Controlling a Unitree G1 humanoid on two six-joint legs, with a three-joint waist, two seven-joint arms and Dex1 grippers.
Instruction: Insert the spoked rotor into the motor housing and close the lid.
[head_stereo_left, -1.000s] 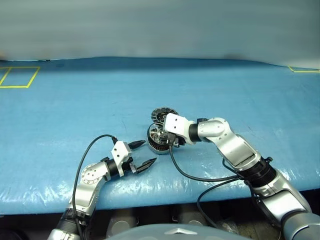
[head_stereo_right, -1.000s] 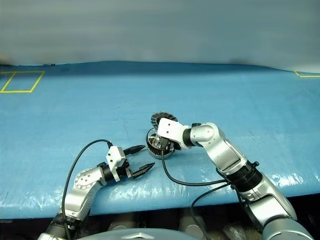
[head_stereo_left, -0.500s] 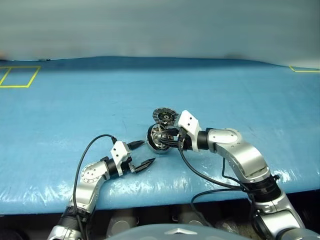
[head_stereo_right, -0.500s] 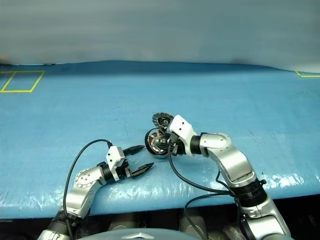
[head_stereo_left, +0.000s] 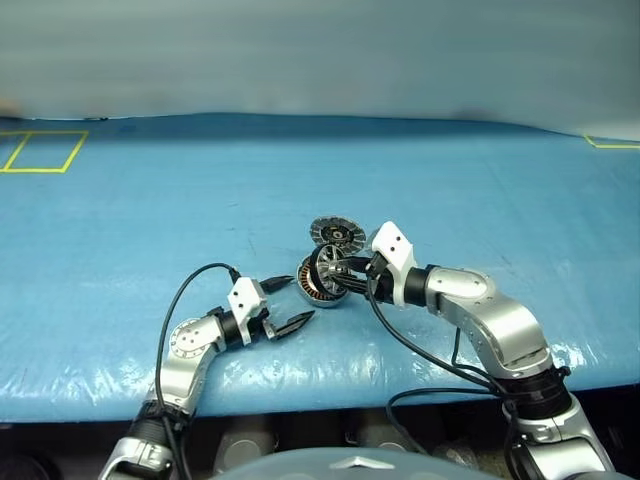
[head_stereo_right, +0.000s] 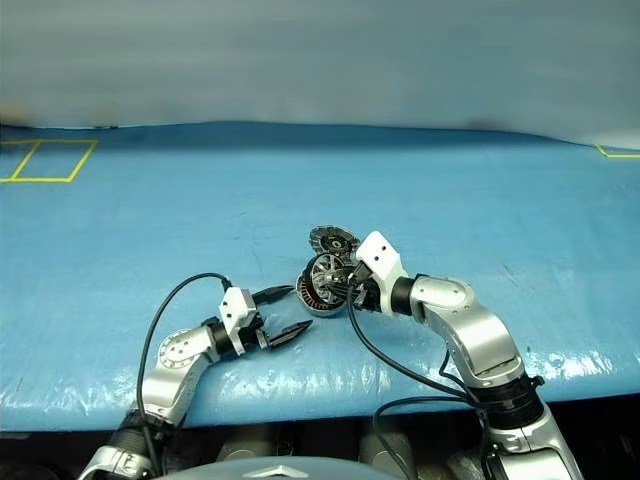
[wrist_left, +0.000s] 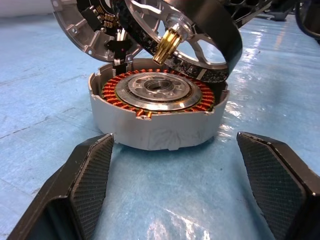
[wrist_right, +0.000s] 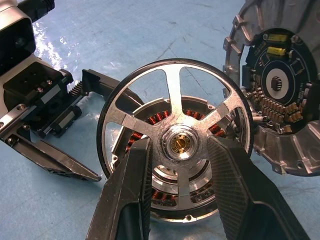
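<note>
Holding spoked rotor (wrist_right: 172, 145) tilted, right tool (wrist_right: 175, 165) angles down.

Blue surface (head_stereo_right: 450, 190). Housing (head_stereo_right: 312, 292) near front edge, centre; lid (head_stereo_right: 331, 240) tilted up behind it. Right gripper (head_stereo_right: 340, 280) holds rotor (head_stereo_right: 326, 272) on edge over housing. Left gripper (head_stereo_right: 290, 312) spread wide, just left of housing, apart.

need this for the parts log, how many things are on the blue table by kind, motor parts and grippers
spoked rotor: 1
motor housing: 1
lid: 1
grippers: 2, left gripper and right gripper
yellow tape squares: 2
total: 7
</note>
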